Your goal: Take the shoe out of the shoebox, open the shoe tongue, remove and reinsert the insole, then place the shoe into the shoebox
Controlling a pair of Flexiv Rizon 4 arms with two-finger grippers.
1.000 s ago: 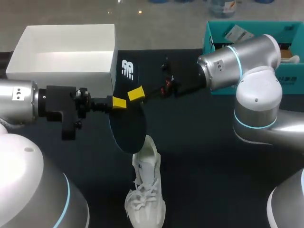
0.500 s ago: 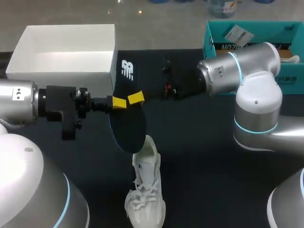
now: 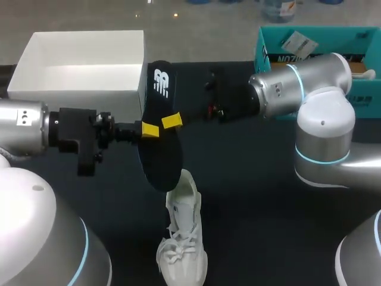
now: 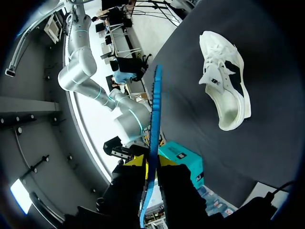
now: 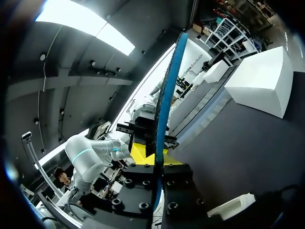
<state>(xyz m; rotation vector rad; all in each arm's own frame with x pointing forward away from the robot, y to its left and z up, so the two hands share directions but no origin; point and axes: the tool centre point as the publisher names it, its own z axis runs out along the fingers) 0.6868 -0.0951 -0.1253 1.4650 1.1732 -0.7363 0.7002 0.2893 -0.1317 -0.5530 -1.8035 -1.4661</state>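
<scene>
Insole [image 3: 161, 155] is up in the air over the middle of the table [image 3: 250, 196], dark with a white logo at its far end. Both grippers are on it.

Left gripper [image 3: 150, 129] comes in from the left edge side, level, with its yellow tip at the insole's left rim. In the left wrist view the insole runs edge-on straight between the two fingers, which sit close against it on both sides: clamped on the insole.

Right gripper [image 3: 171, 121] comes in from the right edge side, its yellow tip on the insole just beside the left gripper's tip. The right wrist view shows the same thing, the insole edge-on in the narrow gap between the fingers, pinched from both sides.

Shoe [image 3: 181, 244] is white and lies on the table near the front edge, about the middle. Its toe points to the front edge and its heel end to the far side, laces up. From the head view the insole's near end overlaps the shoe's heel; the left wrist view shows the insole well apart from the shoe.

Shoebox [image 3: 83, 89] is white, open-topped, at the far left corner of the table. The insole's logo end is just beside its right wall in the head view.
</scene>
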